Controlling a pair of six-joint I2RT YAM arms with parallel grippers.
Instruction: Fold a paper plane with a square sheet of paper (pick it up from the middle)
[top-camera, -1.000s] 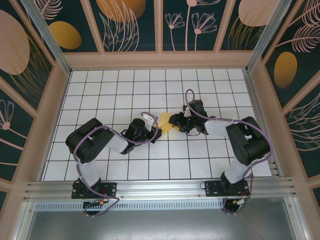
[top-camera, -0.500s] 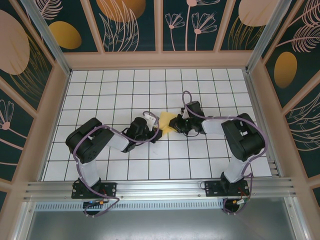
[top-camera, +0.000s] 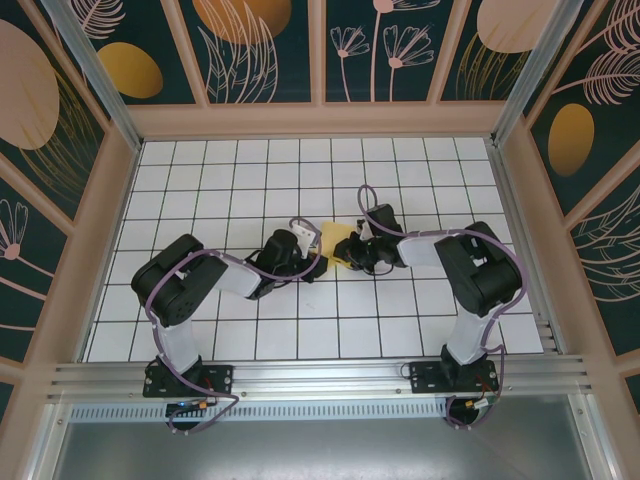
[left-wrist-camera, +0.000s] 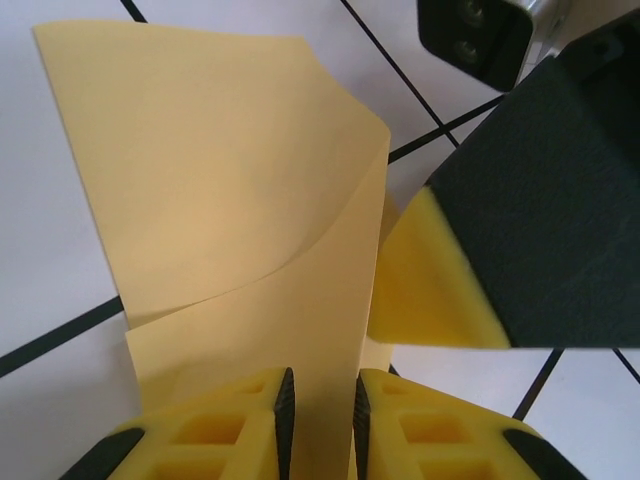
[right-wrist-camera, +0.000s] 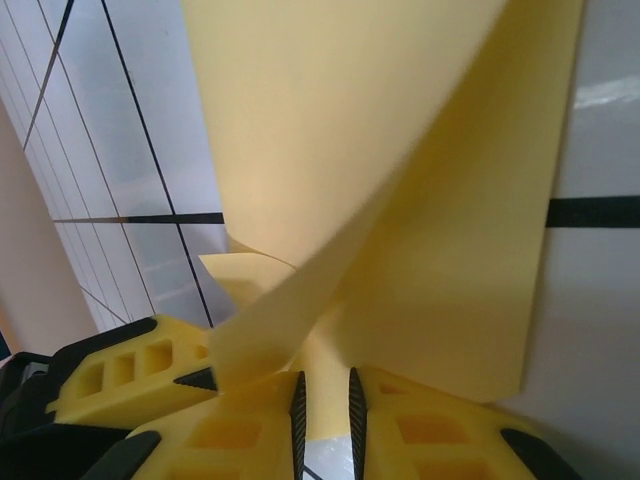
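Gap between arms shrinks: left gripper (left-wrist-camera: 318, 402) and right gripper (right-wrist-camera: 325, 402) each sit partly open at the thin yellow square sheet of paper (top-camera: 337, 242), now bowed up mid white grid table (top-camera: 200, 190), so a fold looks underway.

White tiled floor (top-camera: 200, 180), black grid lines. Dark green walls (top-camera: 180, 60) with orange ovals (top-camera: 130, 70) and pale plant outlines. Beige frame (top-camera: 320, 120) all round; aluminium rail (top-camera: 320, 378) at near edge. Even light.
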